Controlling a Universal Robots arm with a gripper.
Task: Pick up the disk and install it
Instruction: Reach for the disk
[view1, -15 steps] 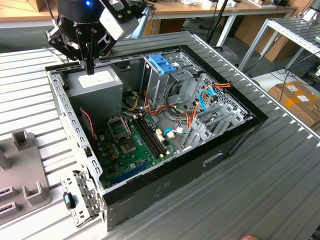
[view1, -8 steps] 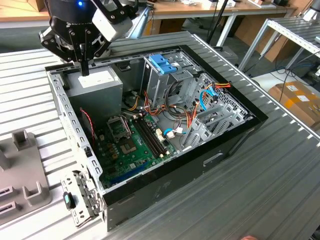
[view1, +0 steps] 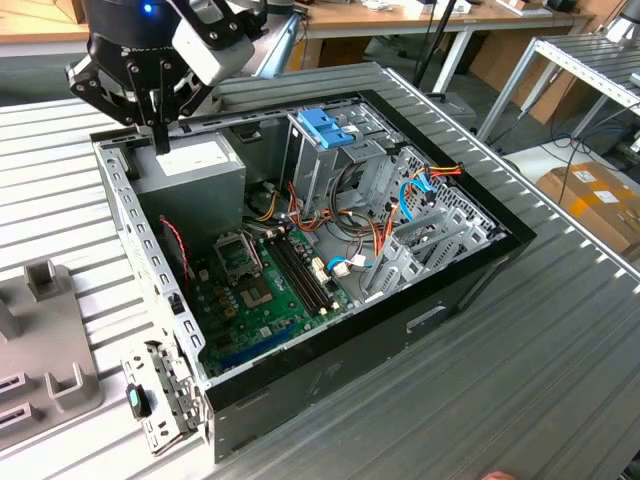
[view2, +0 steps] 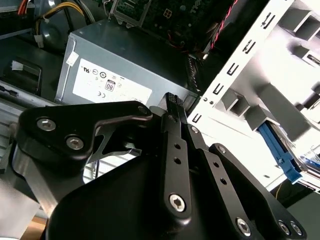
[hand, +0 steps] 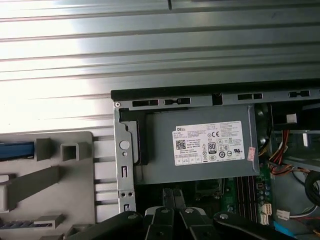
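My gripper hangs shut and empty over the far left corner of the open computer case, just above the grey power supply. In both wrist views its black fingers lie pressed together with nothing between them. The disk shows as a blue-railed edge held in the grey fixture outside the case, apart from the gripper; the same blue rail appears in the second wrist view. The tall metal drive cage with its blue bracket stands at the far side of the case.
The motherboard, with bundles of orange and blue cables, fills the case floor. A loose metal bracket lies at the case's near left corner. The ribbed metal table stretches toward the exterior view's right. A cardboard box sits on the floor.
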